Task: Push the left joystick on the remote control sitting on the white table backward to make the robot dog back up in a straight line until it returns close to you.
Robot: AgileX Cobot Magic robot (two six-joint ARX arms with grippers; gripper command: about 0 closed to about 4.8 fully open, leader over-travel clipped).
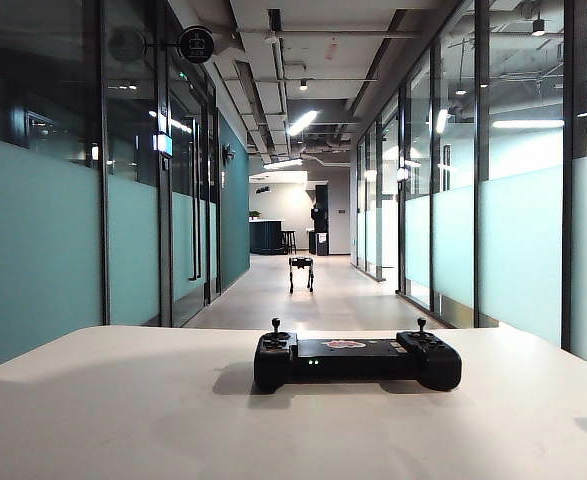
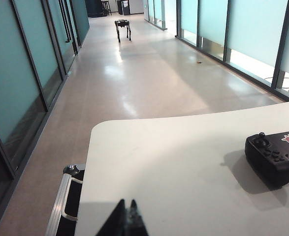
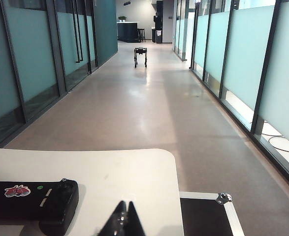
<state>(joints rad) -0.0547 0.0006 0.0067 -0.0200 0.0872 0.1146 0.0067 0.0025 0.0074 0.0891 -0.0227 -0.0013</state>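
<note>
The remote control [image 1: 357,360] is seen lying flat on the white table [image 1: 123,420], near its far edge, with two green lights lit on the side facing the exterior camera. The left joystick [image 1: 275,327] stands upright at the controller's left end, untouched. The robot dog [image 1: 301,271] is seen far beyond the remote control, standing well down the corridor on the glossy floor. The left gripper [image 2: 127,216] is held above the table well to the left of the remote control, its fingertips pressed together and empty. The right gripper [image 3: 124,212] is held just right of the controller's right end, likewise closed on nothing.
</note>
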